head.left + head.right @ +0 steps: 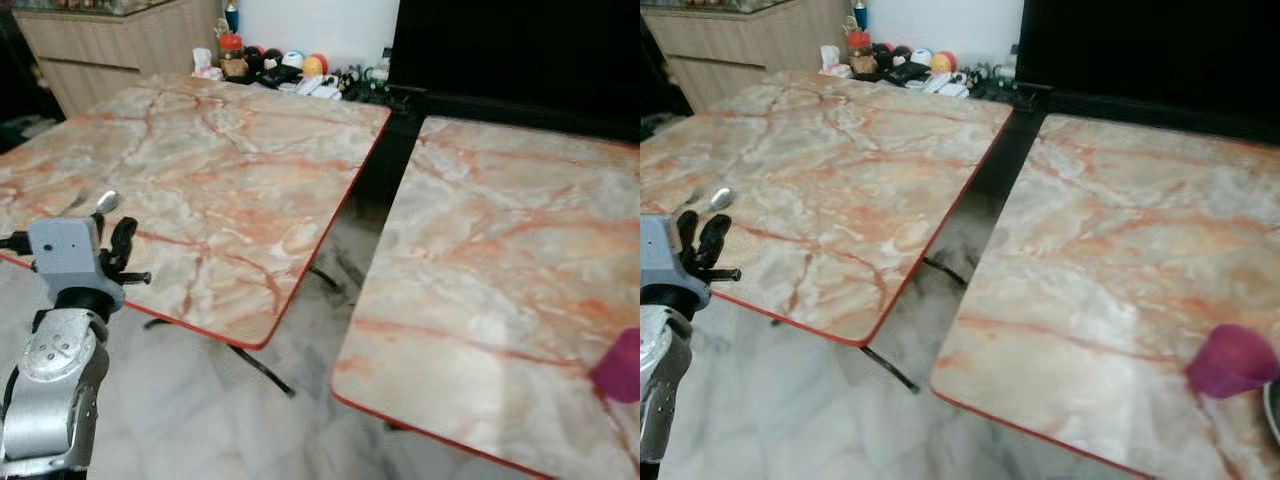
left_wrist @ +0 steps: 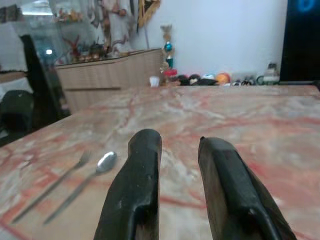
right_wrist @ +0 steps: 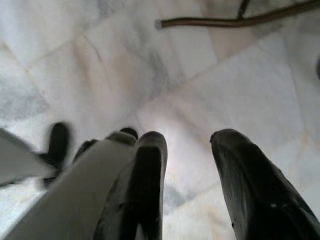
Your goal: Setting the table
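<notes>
Spoon and fork lay side by side on the left marble table, just beyond the left gripper and off to its outer side. Left gripper held low over that table's near edge, two black fingers parted with nothing between them, pointed across the top rather than at the cutlery. Right gripper hung idle toward the pale floor tiles, likewise spread and empty. Judged as the reach before a first pick-up: best done by swinging the wrist toward the spoon, squaring the fingers across its thin handle, coming down flat and closing gently, since slim metal on polished marble would likely skid. Further out, seen from the head, a second marble table stood apart across a gap, with a purple cup near its close right corner, and small clutter at the far wall. Seen from the left wrist, both utensils lay out full length, while the head cameras caught little more than the spoon's bowl behind the wrist housing.
</notes>
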